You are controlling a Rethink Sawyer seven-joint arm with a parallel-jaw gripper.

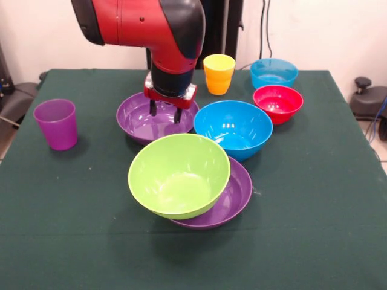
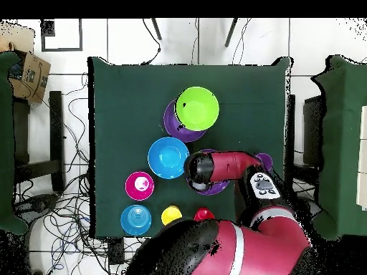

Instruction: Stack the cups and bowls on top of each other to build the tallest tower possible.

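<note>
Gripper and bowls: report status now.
Gripper open, jaws down inside the far purple bowl, gripping nothing. Lime green bowl tilted on the near purple bowl. Blue bowl alone alongside. Nothing in the way.

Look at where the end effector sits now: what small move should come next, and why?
Probably rise and back away, still open, from the far purple bowl. The end effector hangs open over that bowl, its fingers apart and gripping nothing. The lime green bowl already rests tilted on the other purple bowl.

Glossy red arm (image 1: 139, 24), black joints
</note>
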